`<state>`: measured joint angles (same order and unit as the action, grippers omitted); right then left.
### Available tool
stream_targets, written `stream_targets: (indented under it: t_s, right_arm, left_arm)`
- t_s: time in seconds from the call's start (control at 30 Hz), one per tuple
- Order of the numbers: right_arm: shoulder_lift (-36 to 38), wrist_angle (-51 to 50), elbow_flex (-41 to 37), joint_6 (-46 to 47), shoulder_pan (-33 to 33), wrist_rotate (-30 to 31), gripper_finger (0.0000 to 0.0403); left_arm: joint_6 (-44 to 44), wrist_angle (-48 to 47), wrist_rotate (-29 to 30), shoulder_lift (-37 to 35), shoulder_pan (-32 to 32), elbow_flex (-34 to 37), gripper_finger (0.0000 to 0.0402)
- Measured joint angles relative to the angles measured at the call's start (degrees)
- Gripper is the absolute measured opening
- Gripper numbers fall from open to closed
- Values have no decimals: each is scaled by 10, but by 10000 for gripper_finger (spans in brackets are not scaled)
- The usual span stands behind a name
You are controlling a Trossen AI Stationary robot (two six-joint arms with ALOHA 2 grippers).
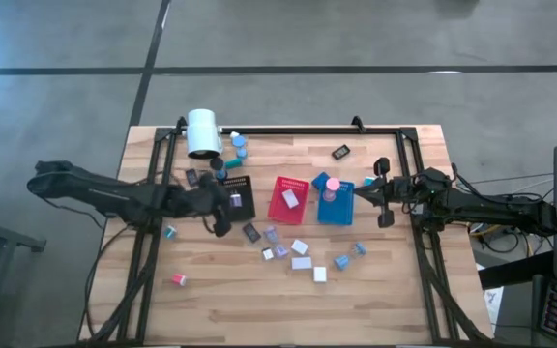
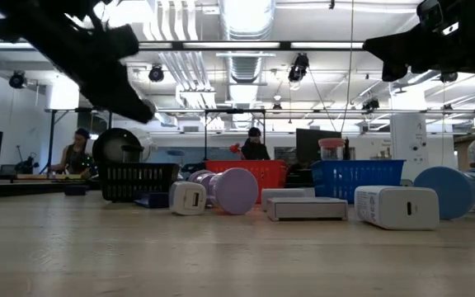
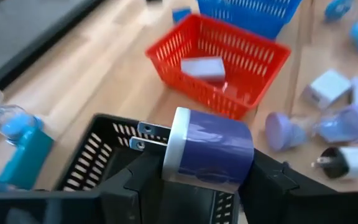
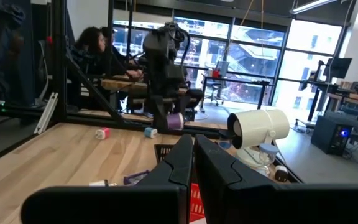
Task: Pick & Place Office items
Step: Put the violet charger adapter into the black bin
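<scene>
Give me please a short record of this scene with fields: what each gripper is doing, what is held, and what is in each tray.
left gripper: above the black tray, shut on a lavender plug adapter
right gripper: shut, holds nothing, at the right edge of the blue tray
black tray: contents cannot be told
red tray: one pale block
blue tray: a pink round cap
table: more small pieces loose in front of the trays; white cylinder lying at the far edge
</scene>
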<state>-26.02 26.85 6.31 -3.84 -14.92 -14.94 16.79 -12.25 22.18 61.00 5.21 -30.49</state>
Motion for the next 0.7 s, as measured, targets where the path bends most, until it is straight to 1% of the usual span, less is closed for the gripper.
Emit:
stream_targets:
  t_s: [0.13,0.3,0.6,0.7]
  right_arm:
    - [0,0,0,4,0,0,13]
    - [0,1,0,4,0,0,13]
    - [0,1,0,2,0,0,13]
    - [0,1,0,3,0,0,13]
  left_arm:
    - [0,-2,-22,70,-28,-18,167]
    - [0,-8,-49,136,-64,-37,167]
    - [-9,-11,-120,210,-127,-46,167]
    - [-15,-11,-124,221,-134,-50,167]
